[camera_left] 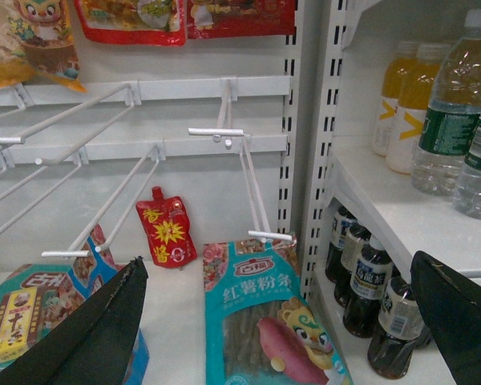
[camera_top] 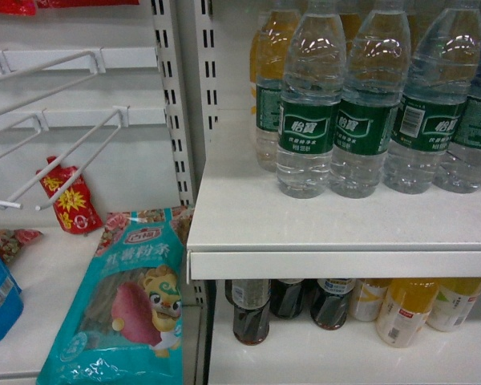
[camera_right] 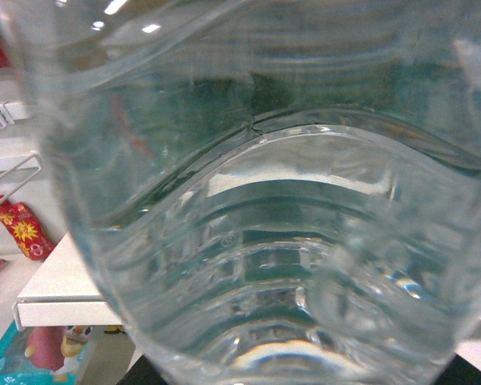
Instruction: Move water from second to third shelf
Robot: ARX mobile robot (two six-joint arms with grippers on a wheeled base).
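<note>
A clear ribbed water bottle [camera_right: 256, 200] fills the right wrist view, its green label showing through the plastic. It sits between the dark fingers [camera_right: 474, 374] of my right gripper [camera_right: 305, 377], which is shut on it. This gripper does not show in the head view. Several more water bottles [camera_top: 309, 120] with green labels stand on the third shelf [camera_top: 305, 224], a white board with a boxy front edge. My left gripper [camera_left: 280, 321] hangs open and holds nothing, low in front of the hook panel. I cannot pick out the second shelf.
White wire hooks [camera_top: 72, 172] jut from the panel on the left, above a teal snack bag [camera_top: 132, 309] and a red pouch [camera_top: 68, 196]. Dark cola bottles [camera_top: 252, 309] and yellow drink bottles [camera_top: 405, 309] stand under the water shelf. A slotted upright [camera_top: 176, 120] divides the bays.
</note>
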